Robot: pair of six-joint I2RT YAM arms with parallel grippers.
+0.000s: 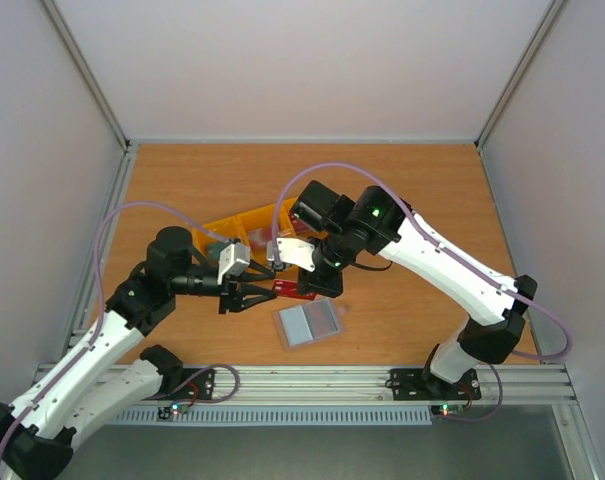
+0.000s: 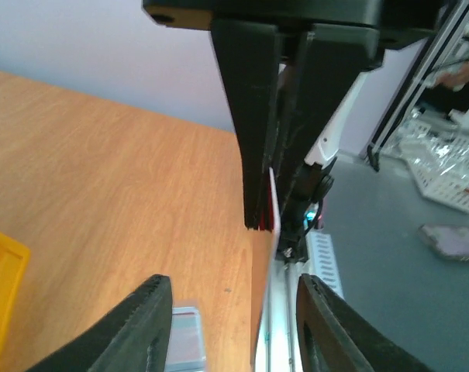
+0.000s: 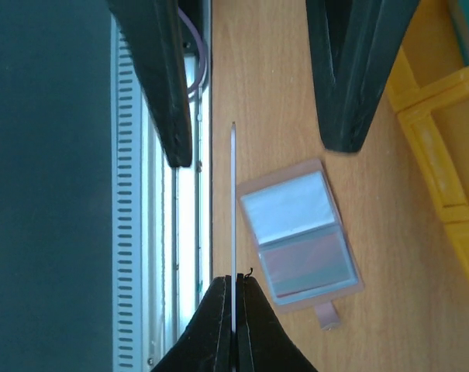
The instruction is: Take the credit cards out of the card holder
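Right hand (image 3: 234, 284) pinches one credit card (image 3: 233, 194), seen edge-on here and red from above. Left hand (image 2: 234, 288) is spread either side of it, not touching. One card holder (image 3: 300, 232) lies open on the tabletop (image 1: 412, 190) below them, two pockets up, contents unclear. One yellow tray (image 1: 244, 222) is partly hidden by the arms.
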